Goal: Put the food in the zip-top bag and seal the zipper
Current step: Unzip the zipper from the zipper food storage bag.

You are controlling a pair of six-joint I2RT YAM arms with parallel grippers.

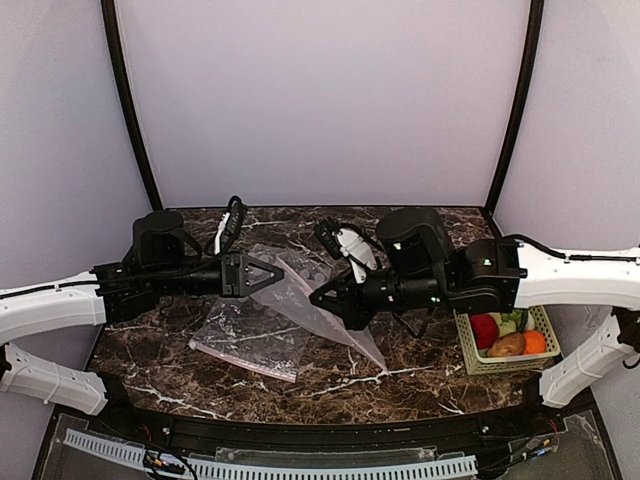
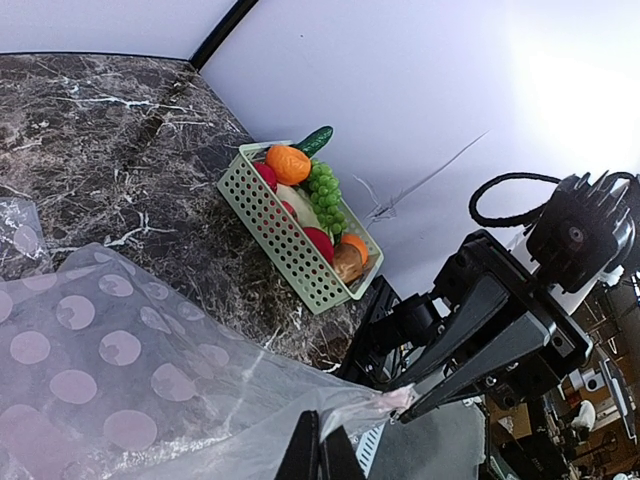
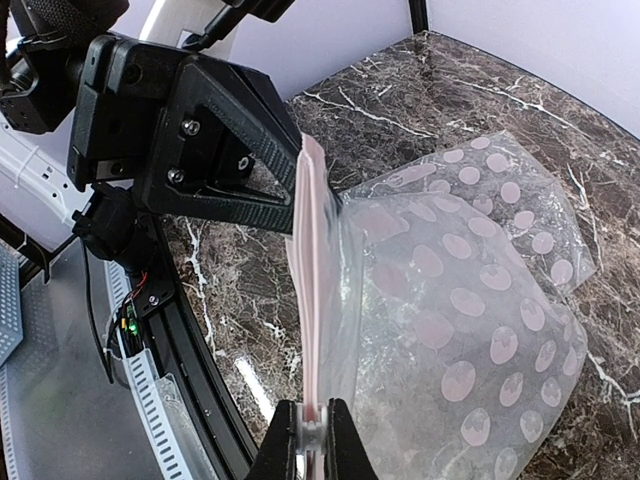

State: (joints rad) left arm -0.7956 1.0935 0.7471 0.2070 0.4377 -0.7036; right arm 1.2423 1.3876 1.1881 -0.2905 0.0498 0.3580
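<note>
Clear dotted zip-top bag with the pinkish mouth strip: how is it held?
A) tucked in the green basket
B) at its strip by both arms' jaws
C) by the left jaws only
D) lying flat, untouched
B: the right wrist view shows the pinkish press-seal strip of the clear dotted plastic bag stretched between the right jaws and the left jaws, each shut on it.

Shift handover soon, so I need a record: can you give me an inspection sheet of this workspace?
Surface: dark brown marble-look table.
Job's things: clear white-dotted zip-top bag held up by its pinkish zipper strip; toy fruits and vegetables in pale green slotted basket.
Clutter: second clear dotted bag lying flat.
Grippers: left gripper and right gripper, fingers shut on the strip's upper end and partway along it, respectively.
Cables: black cable looped behind the left arm.
Surroundings: pale lilac walls, black corner poles.
</note>
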